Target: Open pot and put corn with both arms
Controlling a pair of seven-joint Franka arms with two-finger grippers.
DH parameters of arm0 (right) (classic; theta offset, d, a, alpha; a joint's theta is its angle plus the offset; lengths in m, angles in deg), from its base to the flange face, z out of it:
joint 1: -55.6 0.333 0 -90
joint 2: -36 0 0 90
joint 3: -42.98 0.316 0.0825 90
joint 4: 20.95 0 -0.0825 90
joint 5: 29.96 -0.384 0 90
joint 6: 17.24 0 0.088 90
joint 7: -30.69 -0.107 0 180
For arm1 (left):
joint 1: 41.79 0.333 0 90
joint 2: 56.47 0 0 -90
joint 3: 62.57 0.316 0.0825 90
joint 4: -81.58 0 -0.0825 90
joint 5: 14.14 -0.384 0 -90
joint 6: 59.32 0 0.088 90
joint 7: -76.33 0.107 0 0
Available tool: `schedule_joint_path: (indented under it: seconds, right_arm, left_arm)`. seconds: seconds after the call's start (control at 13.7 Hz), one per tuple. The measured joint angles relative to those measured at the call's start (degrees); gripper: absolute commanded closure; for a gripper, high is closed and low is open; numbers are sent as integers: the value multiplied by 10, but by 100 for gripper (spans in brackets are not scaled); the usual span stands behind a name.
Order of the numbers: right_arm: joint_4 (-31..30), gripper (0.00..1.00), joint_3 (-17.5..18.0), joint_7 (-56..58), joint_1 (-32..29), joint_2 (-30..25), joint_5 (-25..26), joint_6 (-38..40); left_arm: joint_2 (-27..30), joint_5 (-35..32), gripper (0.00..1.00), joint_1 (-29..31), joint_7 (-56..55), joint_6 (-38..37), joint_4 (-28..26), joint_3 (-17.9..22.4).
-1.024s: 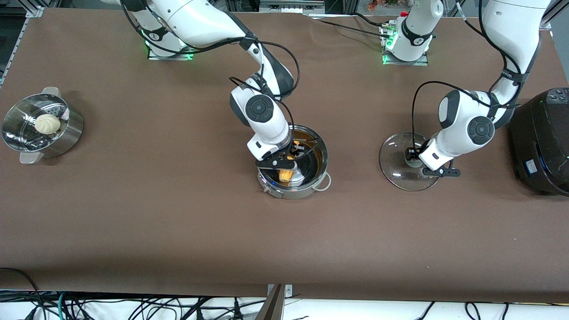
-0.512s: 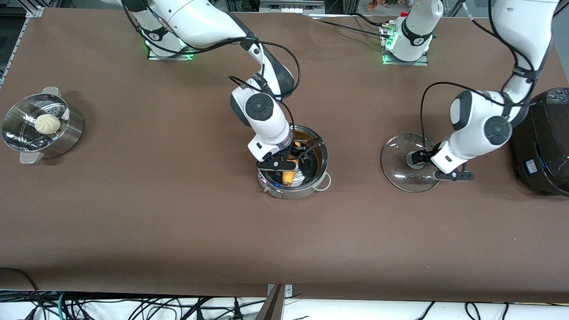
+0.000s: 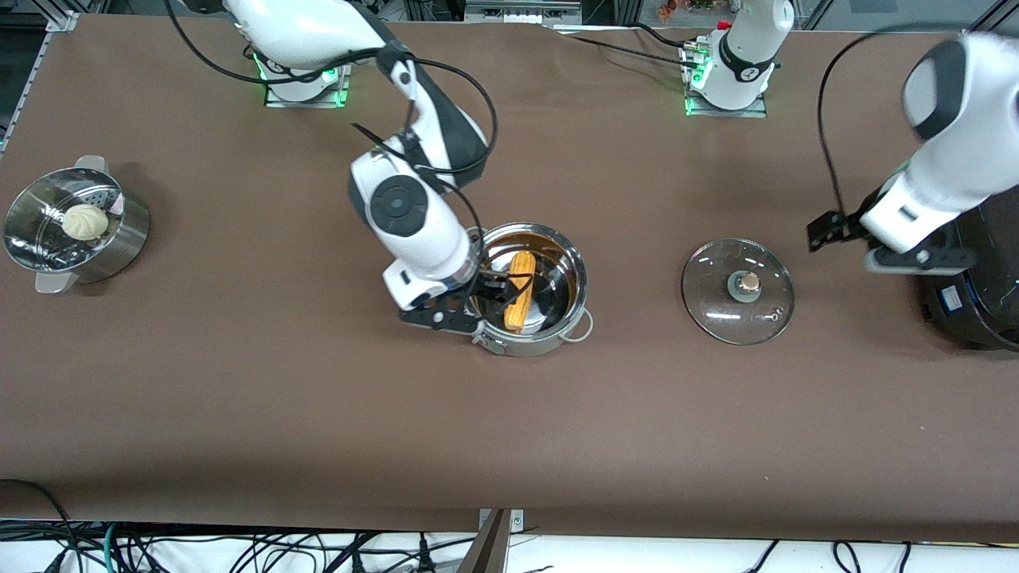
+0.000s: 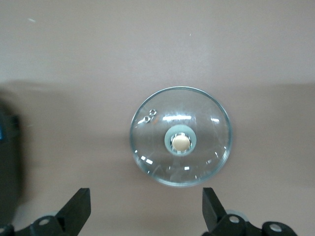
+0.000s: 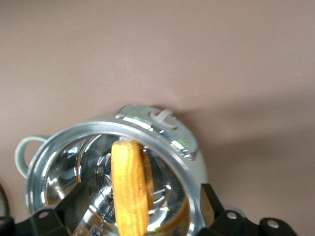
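The steel pot (image 3: 570, 264) stands open mid-table, with the yellow-orange corn (image 3: 520, 291) lying inside it. My right gripper (image 3: 489, 290) is open and empty over the pot's rim on the side toward the right arm's end. In the right wrist view the corn (image 5: 130, 187) shows in the pot (image 5: 162, 135) between the spread fingers of the right gripper (image 5: 142, 206). The glass lid (image 3: 720, 298) lies flat on the table beside the pot, toward the left arm's end, knob (image 3: 746, 281) up. My left gripper (image 3: 832, 228) is open, raised between lid and cooker. The lid (image 4: 180, 142) shows in the left wrist view, past the left gripper (image 4: 145, 216).
A big black cooker (image 3: 975, 263) stands at the left arm's end, its dark edge in the left wrist view (image 4: 7, 167). A perforated steamer basket (image 3: 119, 239) holding a pale bun (image 3: 85, 221) stands at the right arm's end.
My right gripper let go of the corn and drew up and away toward the right arm's end. My left gripper left the lid's knob and rose toward the cooker.
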Motion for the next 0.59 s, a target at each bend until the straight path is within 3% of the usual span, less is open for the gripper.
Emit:
schedule_joint_path:
  seconds: [0.29,0.59]
  right_arm:
    - [33,0,-20,81,-36,-31,19,117]
    - [34,0,-114,302,-42,-87,63,266]
  left_arm:
    - [15,0,0,0,0,-112,130,-4]
    - [1,0,0,-1,0,-122,154,-6]
